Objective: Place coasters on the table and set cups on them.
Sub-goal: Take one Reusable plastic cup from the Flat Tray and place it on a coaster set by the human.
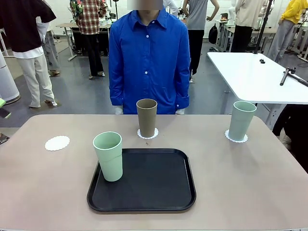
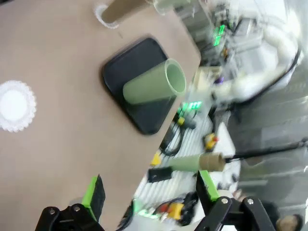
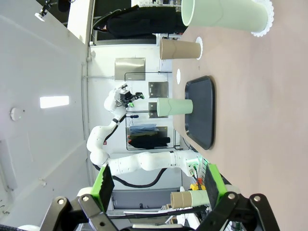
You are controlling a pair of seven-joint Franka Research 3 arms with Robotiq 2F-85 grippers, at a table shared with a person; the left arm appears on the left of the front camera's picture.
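One pale mint cup [image 1: 109, 156] stands upright on the left side of the black tray [image 1: 154, 185]. The olive-brown cup [image 1: 147, 117] sits on a coaster [image 1: 147, 134] at the table's [image 1: 240, 183] far middle. At the far right, another mint cup [image 1: 241, 120] rests on a coaster [image 1: 236, 138]. A bare coaster [image 1: 57, 143] lies at the left. My left gripper [image 2: 150, 192] hangs open above the table's edge, with the bare coaster [image 2: 14, 106] and the tray's cup [image 2: 154, 85] ahead of it. My right gripper [image 3: 159, 185] is open and holds nothing; the right-hand mint cup [image 3: 226, 17] is well beyond it.
A person in a blue shirt [image 1: 148, 62] stands at the far edge, hands out of sight. A white table [image 1: 255, 77] stands behind at the right. Bare tabletop lies to the right of the tray and along the front edge.
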